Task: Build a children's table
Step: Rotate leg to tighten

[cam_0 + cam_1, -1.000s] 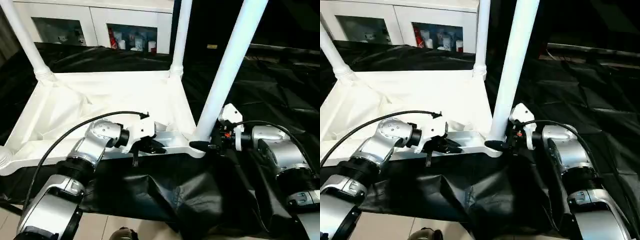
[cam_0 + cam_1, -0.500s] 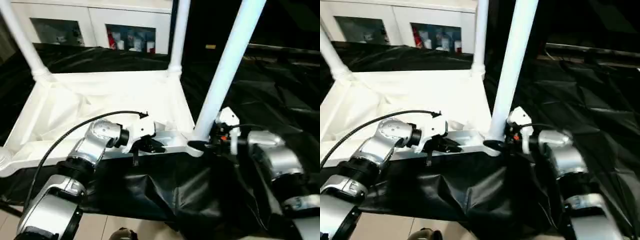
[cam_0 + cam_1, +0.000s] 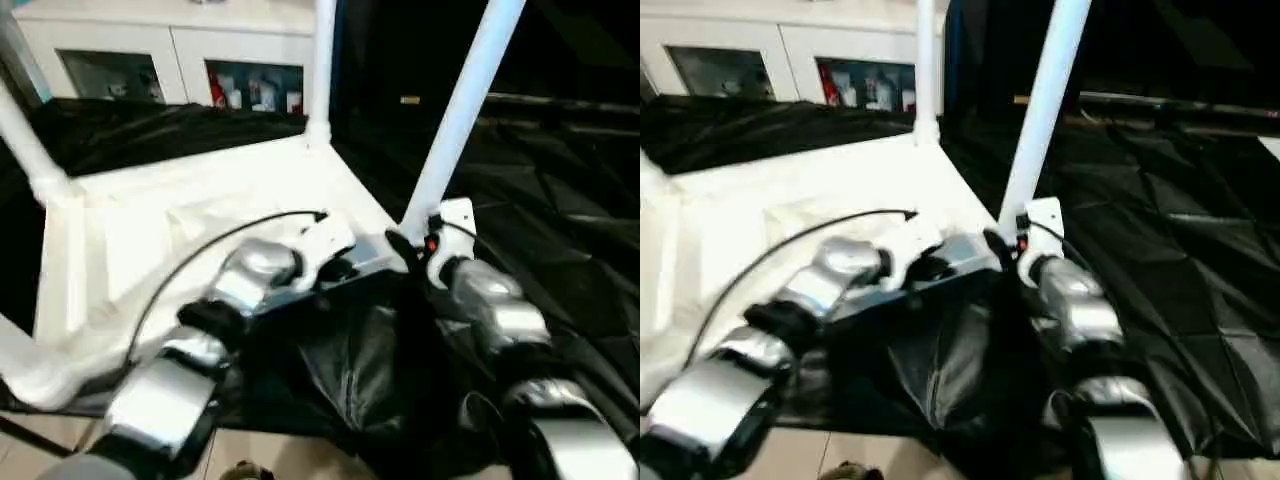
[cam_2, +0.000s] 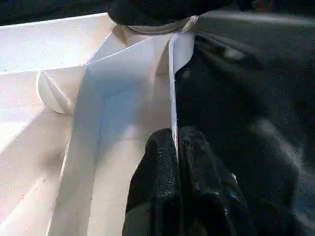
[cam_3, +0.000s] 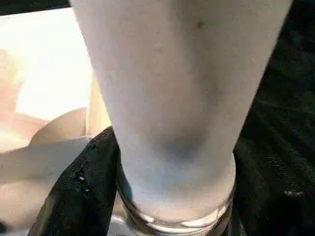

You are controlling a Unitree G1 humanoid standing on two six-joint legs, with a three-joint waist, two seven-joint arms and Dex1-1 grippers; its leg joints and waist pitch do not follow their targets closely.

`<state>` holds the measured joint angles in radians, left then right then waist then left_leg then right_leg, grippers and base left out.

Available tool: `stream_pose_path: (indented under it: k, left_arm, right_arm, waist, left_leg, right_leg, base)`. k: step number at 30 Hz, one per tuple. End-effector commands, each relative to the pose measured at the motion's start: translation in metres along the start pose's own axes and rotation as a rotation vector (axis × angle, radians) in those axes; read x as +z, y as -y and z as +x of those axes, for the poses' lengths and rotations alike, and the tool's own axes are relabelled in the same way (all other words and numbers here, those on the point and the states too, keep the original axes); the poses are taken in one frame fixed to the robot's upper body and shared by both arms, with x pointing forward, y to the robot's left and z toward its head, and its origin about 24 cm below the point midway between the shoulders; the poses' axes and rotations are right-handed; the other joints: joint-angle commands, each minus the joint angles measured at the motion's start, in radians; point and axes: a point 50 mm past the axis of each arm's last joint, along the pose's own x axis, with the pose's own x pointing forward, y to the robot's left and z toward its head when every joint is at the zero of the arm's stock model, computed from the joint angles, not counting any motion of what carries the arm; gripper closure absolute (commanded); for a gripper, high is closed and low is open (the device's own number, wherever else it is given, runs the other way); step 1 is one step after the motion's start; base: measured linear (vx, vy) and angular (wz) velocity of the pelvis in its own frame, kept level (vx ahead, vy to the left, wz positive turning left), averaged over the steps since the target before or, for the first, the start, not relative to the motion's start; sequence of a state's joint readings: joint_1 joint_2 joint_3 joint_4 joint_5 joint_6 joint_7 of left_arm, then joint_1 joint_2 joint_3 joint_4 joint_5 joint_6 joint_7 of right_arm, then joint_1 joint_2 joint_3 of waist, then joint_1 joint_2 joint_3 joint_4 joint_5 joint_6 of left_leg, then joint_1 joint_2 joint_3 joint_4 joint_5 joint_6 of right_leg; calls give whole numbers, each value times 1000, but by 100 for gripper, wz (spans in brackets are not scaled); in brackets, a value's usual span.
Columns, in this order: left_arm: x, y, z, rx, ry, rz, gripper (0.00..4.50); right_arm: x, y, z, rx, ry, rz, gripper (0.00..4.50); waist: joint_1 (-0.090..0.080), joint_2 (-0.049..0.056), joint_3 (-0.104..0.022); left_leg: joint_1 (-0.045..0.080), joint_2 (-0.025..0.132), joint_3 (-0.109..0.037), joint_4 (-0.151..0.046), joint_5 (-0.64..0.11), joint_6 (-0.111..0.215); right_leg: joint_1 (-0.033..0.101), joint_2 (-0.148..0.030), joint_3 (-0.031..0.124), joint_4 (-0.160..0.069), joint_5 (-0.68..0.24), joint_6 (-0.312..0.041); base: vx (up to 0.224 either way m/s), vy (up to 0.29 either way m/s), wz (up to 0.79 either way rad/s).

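Presently left end effector [image 4: 175, 147] pinched shut on upturned white plastic tabletop [image 3: 190, 220] rim; right end effector [image 3: 405, 250] clamps white tapered tube leg [image 5: 179, 98] at its base.

tabletop [image 3: 150, 230] on work table [image 3: 560, 200] | legs: all four corners [image 3: 462, 105] | cabinet [image 3: 150, 60] behind

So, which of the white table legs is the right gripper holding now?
The near right leg, standing in the tabletop's corner nearest the robot's right arm. The right gripper clasps its base; the other upright legs stand untouched at other corners.
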<state>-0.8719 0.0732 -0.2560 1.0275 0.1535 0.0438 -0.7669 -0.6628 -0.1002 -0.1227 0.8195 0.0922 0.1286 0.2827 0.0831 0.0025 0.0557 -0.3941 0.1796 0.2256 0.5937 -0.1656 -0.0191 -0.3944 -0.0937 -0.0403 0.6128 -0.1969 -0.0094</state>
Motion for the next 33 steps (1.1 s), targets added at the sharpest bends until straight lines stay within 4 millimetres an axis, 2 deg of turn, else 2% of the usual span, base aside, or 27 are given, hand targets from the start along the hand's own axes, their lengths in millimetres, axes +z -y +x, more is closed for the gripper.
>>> stream_pose_path:
  k: [1,3,5,9,10,12,13,15,16,17,19,21,23,29,32,33]
  left_arm:
    - [32,0,8,74,123,24,450]
    - [31,0,7,73,122,24,450]
    - [25,-3,2,52,120,30,450]
    - [15,-7,-5,35,99,39,450]
    - [15,-7,-6,33,100,39,450]
    - [8,-8,-16,-46,116,64,450]
    - [5,-8,-19,-75,112,70,450]
    - [3,-8,-23,-104,114,86,450]
    - [-2,-5,-31,-195,131,109,450]
    - [-7,-2,-39,-270,129,132,450]
    - [-9,-1,-42,-297,125,148,450]
    - [-13,2,-49,-355,121,168,450]
    - [-17,4,-57,-409,117,175,450]
    - [-21,3,-68,-426,109,190,450]
    - [-22,2,-71,-416,108,186,450]
    - [-22,2,-71,-415,108,186,450]
  right_arm:
    - [-28,-48,5,190,-94,51,175]
    - [-26,-48,5,197,-84,52,105]
    - [-16,-42,4,245,-30,43,102]
    - [-10,-33,-2,341,-25,-28,60]
    - [-10,-33,-2,347,-26,-33,60]
    - [-7,-18,-15,491,-56,-131,60]
    - [-6,-13,-20,535,-66,-151,60]
    - [-4,-9,-24,569,-75,-171,60]
    - [1,1,-32,638,-92,-226,60]
    - [5,8,-39,691,-107,-266,60]
    - [7,10,-41,713,-113,-281,60]
    - [10,13,-47,762,-133,-320,60]
    - [13,17,-51,794,-157,-357,60]
    - [14,19,-54,838,-203,-392,60]
    - [13,18,-53,850,-204,-377,60]
    - [13,17,-53,851,-203,-374,85]
  waist:
    - [-6,-6,-68]
    - [-5,-5,-67]
    - [-4,-7,-67]
    - [-4,-8,-67]
    - [-4,-8,-67]
    - [-3,-13,-68]
    - [0,-12,-67]
    - [1,-11,-68]
    - [4,-14,-69]
    - [4,-13,-69]
    - [5,-7,-70]
    - [10,-11,-73]
    - [14,-8,-73]
    - [20,-11,-68]
    - [20,-15,-69]
    - [21,-13,-69]
  left_leg:
    - [38,54,-41,-80,-286,-17]
    - [37,54,-41,-80,-270,-3]
    - [36,53,-40,-79,-274,8]
    - [30,55,-41,-78,-259,22]
    - [31,55,-41,-79,-258,24]
    - [29,54,-38,-73,-243,41]
    - [25,55,-38,-73,-225,52]
    - [25,58,-37,-71,-213,61]
    - [23,59,-38,-70,-200,64]
    - [22,61,-35,-68,-193,72]
    - [27,63,-33,-67,-191,75]
    - [29,64,-32,-65,-178,75]
    - [30,67,-30,-64,-164,80]
    - [32,66,-30,-69,-215,44]
    - [32,65,-30,-69,-212,39]
    - [31,65,-30,-68,-202,40]
  right_leg:
    - [26,-64,33,-85,-211,-191]
    - [27,-63,33,-83,-183,-197]
    - [28,-65,34,-84,-190,-199]
    - [33,-65,33,-84,-193,-196]
    - [32,-65,32,-84,-191,-197]
    - [35,-66,32,-83,-170,-207]
    - [40,-64,31,-81,-163,-209]
    - [38,-63,30,-76,-146,-219]
    - [43,-64,27,-74,-139,-228]
    - [39,-63,29,-70,-120,-237]
    - [32,-60,29,-67,-99,-252]
    - [32,-61,29,-63,-75,-263]
    - [28,-60,28,-58,-46,-273]
    - [25,-63,31,-65,-138,-250]
    - [25,-62,32,-64,-141,-244]
    - [26,-62,31,-63,-134,-243]
  base:
    - [0,0,0]
    - [0,0,0]
    - [0,0,0]
    - [0,0,0]
    - [0,0,0]
    - [0,0,0]
    - [0,0,0]
    - [0,0,0]
    - [0,0,0]
    - [0,0,0]
    - [0,0,0]
    - [0,0,0]
    - [0,0,0]
    - [0,0,0]
    - [0,0,0]
    - [0,0,0]
